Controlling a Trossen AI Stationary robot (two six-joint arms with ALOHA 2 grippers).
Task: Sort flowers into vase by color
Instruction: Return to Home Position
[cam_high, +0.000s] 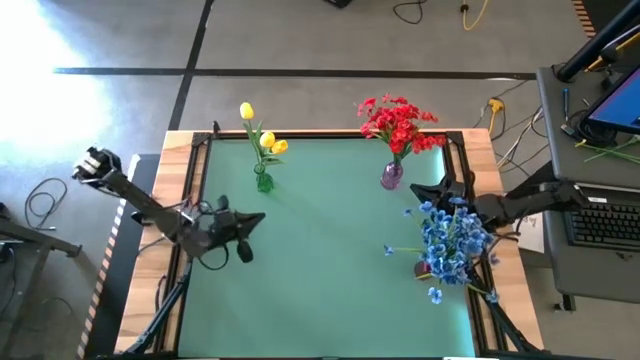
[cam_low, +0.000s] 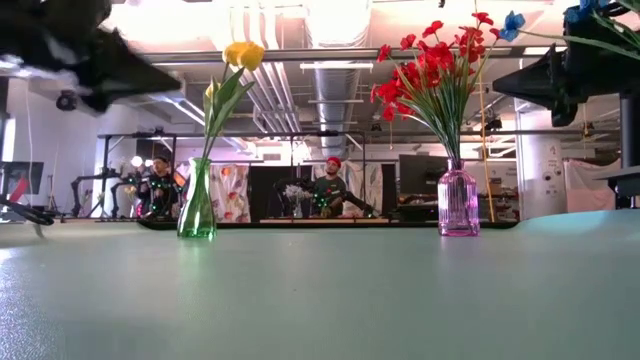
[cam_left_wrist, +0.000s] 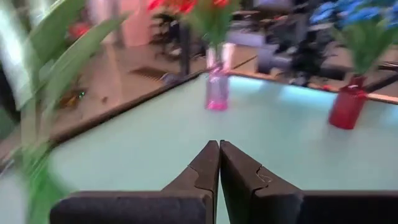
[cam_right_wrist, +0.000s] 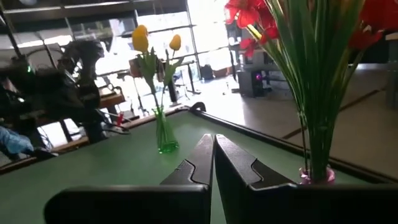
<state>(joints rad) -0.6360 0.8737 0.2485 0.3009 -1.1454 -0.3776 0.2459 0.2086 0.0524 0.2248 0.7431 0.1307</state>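
Three vases, one colour each.
Green vase (cam_high: 264, 183) holds yellow tulips (cam_high: 268, 141), pink vase (cam_high: 391, 176) red flowers (cam_high: 398, 122), red vase (cam_high: 425, 268) blue flowers (cam_high: 450, 240); left gripper (cam_left_wrist: 219, 144) and right gripper (cam_right_wrist: 213, 138) clenched, empty.

The middle of the green mat (cam_high: 330, 250) lies bare, leaving an open lane that runs up between the 2 vases at the far edge. At the far left stands the green glass vase (cam_high: 264, 181), its yellow tulips (cam_high: 268, 142) leaning outward. At the far right, the pink vase (cam_high: 392, 176) carries wide red flowers (cam_high: 398, 122). The blue flowers (cam_high: 452, 240) in the red vase (cam_left_wrist: 346, 107) spread over the right side and crowd the right gripper (cam_high: 418, 187), which sits with fingers pressed together between them and the pink vase. The left gripper (cam_high: 258, 218), fingers likewise together, is near the green glass vase.
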